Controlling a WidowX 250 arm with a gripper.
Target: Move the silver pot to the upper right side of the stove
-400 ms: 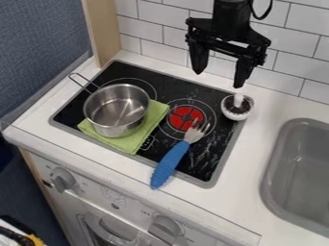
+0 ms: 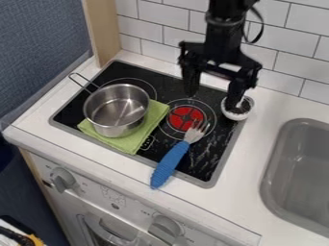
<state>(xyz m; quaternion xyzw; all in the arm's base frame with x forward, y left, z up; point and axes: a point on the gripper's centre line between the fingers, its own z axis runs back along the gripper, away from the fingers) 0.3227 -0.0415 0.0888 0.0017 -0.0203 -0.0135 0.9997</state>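
camera view: one pot point(image 2: 117, 111), toward the stove's point(image 2: 122, 71) left edge from one claw point(image 2: 212, 98), wide apart, empty (one cloth point(image 2: 138, 140), one fork point(image 2: 172, 163)).

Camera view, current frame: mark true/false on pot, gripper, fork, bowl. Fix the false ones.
1. The silver pot rests on the green cloth. True.
2. The gripper is clamped on the pot's handle. False: it is open, to the right of the pot.
3. The blue-handled fork lies in the sink. False: it lies on the stove, its handle reaching past the front edge.
4. The small white bowl is at the stove's back right corner. True.
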